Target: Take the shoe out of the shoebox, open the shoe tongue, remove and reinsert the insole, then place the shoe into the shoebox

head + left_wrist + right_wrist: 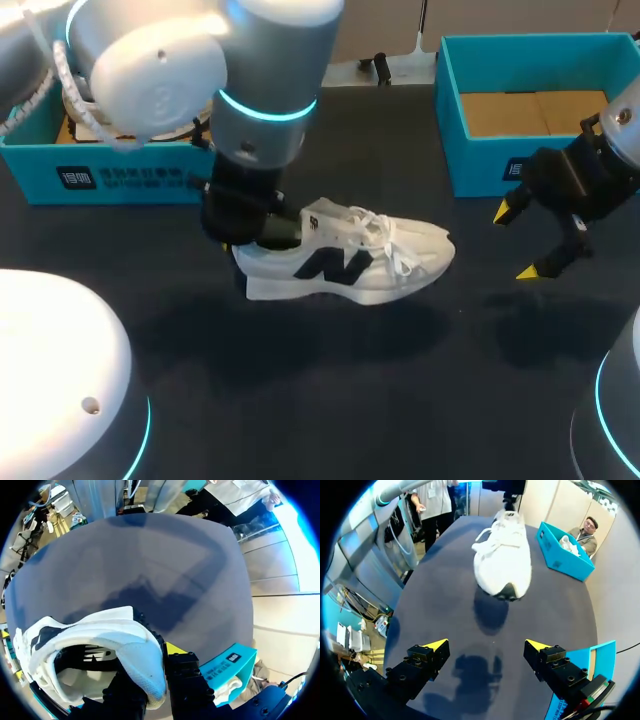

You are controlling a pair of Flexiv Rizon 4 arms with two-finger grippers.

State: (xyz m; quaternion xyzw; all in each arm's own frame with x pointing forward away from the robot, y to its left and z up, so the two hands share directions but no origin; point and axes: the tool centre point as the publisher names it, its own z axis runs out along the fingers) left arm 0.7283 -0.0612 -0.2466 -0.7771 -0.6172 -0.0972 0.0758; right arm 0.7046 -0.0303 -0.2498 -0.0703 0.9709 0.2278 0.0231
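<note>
The left tool [152, 672] is clamped on the heel [142, 665] of the white shoe [350, 262]. One finger is inside the shoe and one is outside. The shoe seems to hang well above the tabletop [330, 400], because a dark shadow lies under it. The toe [505, 587] points at the right tool [518, 242]. That tool is wide apart, holds nothing, and is well away from the shoe.

The shoe is held only by its back edge. I think it could slip or swing down at the toe, because the front part is heavy and nothing holds it up. If the right tool comes in for the tongue, it could snag the loose laces [385, 240] and pull the shoe out of the grip.

The tabletop is dark and flat. The left shoebox [120, 178] is right behind the left arm, so the arm could bump it. The right shoebox [478, 165] is behind the right tool and has brown card [530, 112] in it. There is open room between the shoe and the right tool.
</note>
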